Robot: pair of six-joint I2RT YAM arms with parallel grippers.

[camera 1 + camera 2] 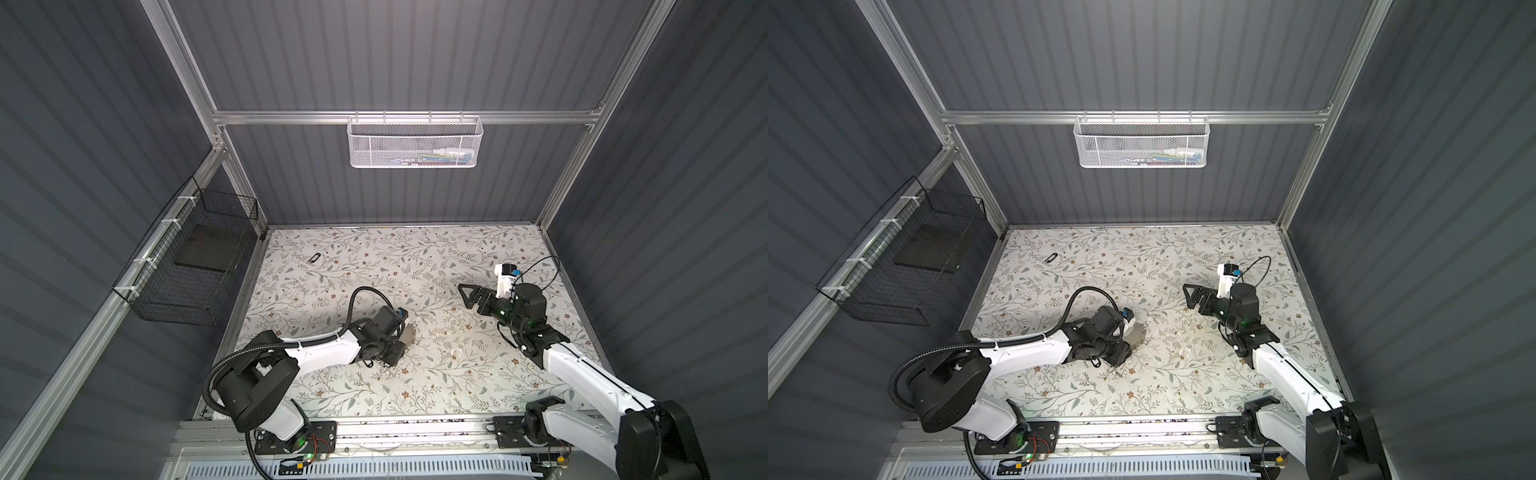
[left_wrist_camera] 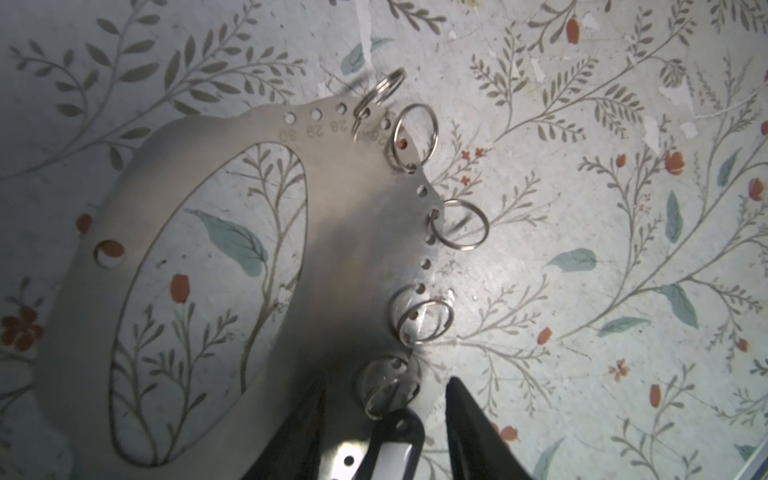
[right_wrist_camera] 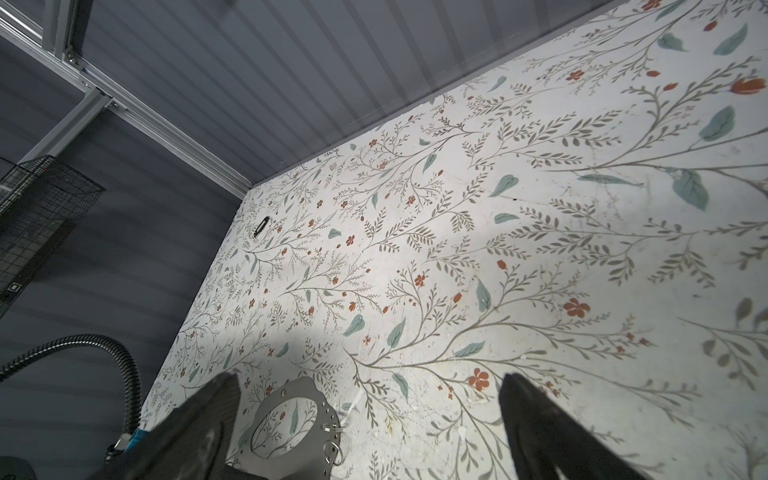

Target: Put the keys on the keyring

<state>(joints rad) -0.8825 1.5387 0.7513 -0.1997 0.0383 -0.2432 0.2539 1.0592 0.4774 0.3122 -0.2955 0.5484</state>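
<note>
At the keyring (image 2: pixel 345 232) rim, left end effector (image 2: pixel 386 384) astride a key (image 2: pixel 397 451), grip unclear; right end effector (image 3: pixel 370 376) released

**Left arm down at the keyring, one key far off**

The left gripper (image 1: pixel 392 360) points down at the table (image 1: pixel 436 257), just beside the keyring (image 1: pixel 409 332), whose grey edge shows past the wrist. Its jaws are hidden. A key (image 1: pixel 314 257) lies alone near the far left corner, well apart from both. The right gripper (image 1: pixel 473 297) hangs over the right side, jaws spread wide.
</note>
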